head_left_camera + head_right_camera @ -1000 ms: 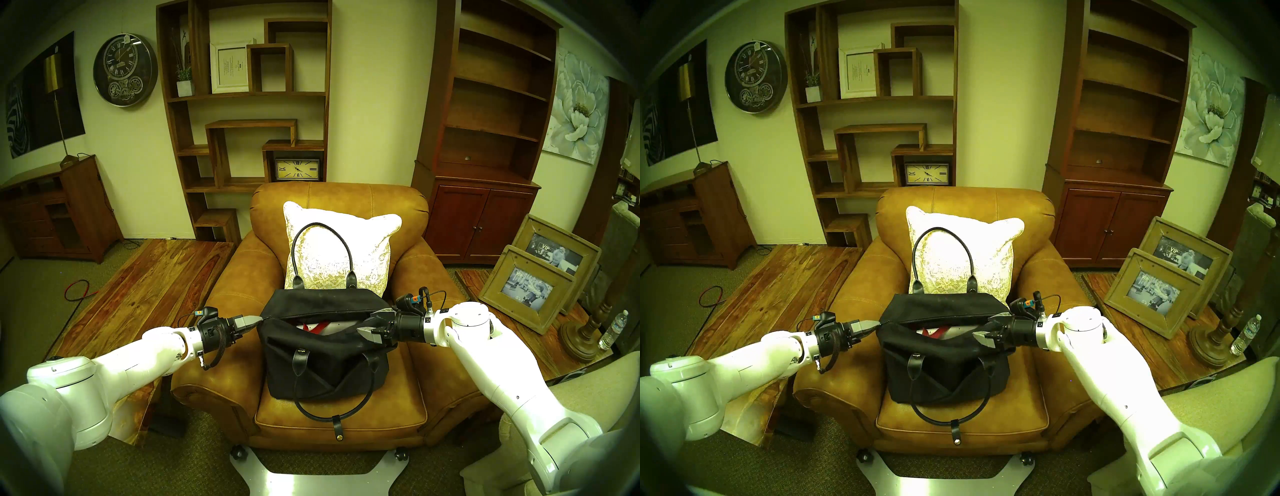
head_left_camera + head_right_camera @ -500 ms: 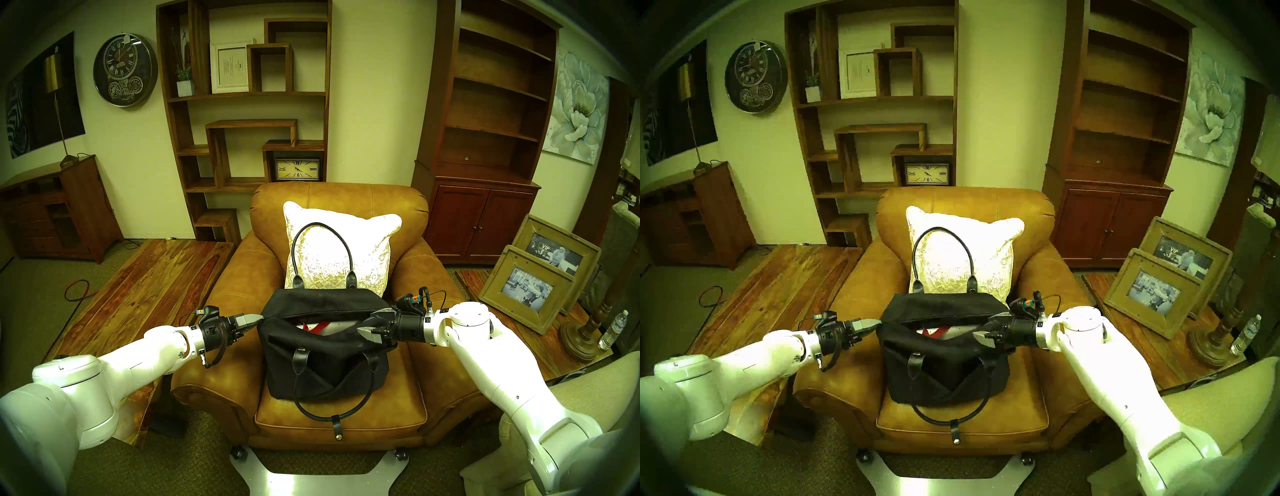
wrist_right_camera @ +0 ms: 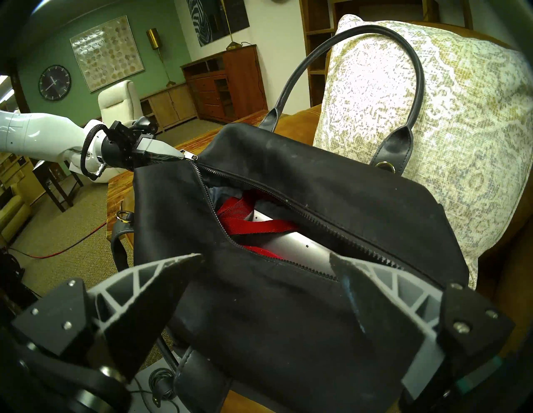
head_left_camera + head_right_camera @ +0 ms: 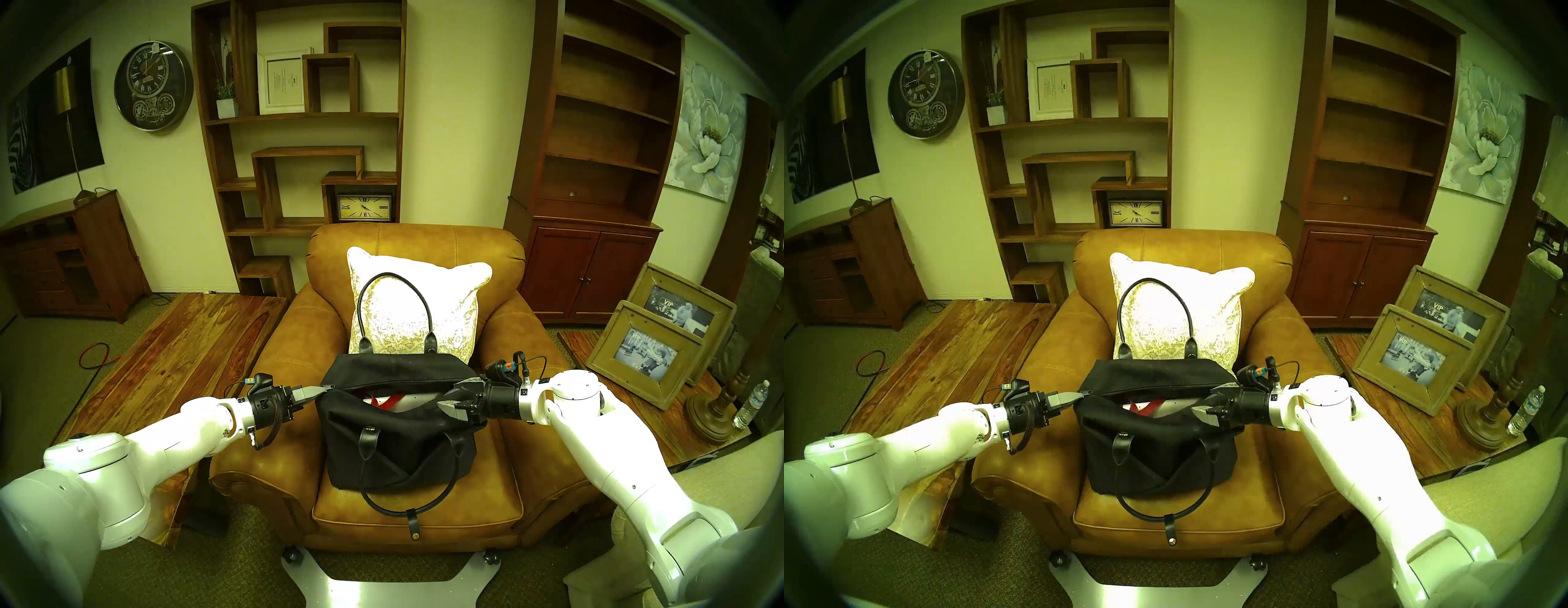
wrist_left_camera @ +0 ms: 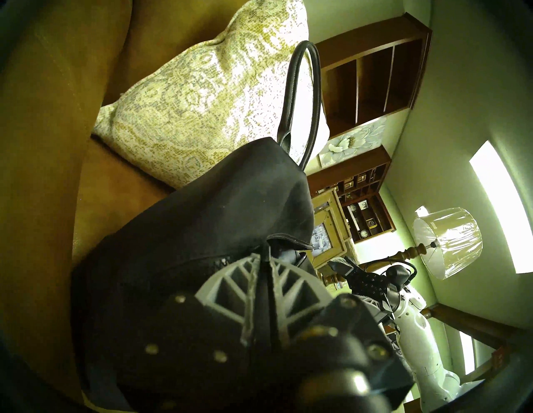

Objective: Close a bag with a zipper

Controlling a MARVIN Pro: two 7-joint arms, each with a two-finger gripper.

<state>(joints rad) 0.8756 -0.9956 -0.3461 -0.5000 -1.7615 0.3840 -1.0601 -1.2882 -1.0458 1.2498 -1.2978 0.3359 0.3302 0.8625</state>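
The black bag (image 4: 403,441) sits on the armchair seat with its zipper (image 3: 288,203) open along most of the top. A red strap (image 3: 245,219) and a silver object show inside. My left gripper (image 4: 323,389) is shut on the zipper pull (image 3: 191,157) at the bag's left end; it also shows in the left wrist view (image 5: 264,259). My right gripper (image 4: 452,395) is open, its fingers (image 3: 173,274) on either side of the bag's right end. One handle (image 4: 394,280) stands against the pillow. The other (image 4: 407,505) hangs over the front.
The tan leather armchair (image 4: 530,339) holds a patterned pillow (image 4: 415,305) behind the bag. A wooden table (image 4: 191,339) stands to the left. Picture frames (image 4: 653,352), a lamp base (image 4: 712,407) and a water bottle (image 4: 753,403) stand on the right.
My left arm has barely moved, but its gripper has closed further on the zipper pull. The right arm and the bag have stayed still.
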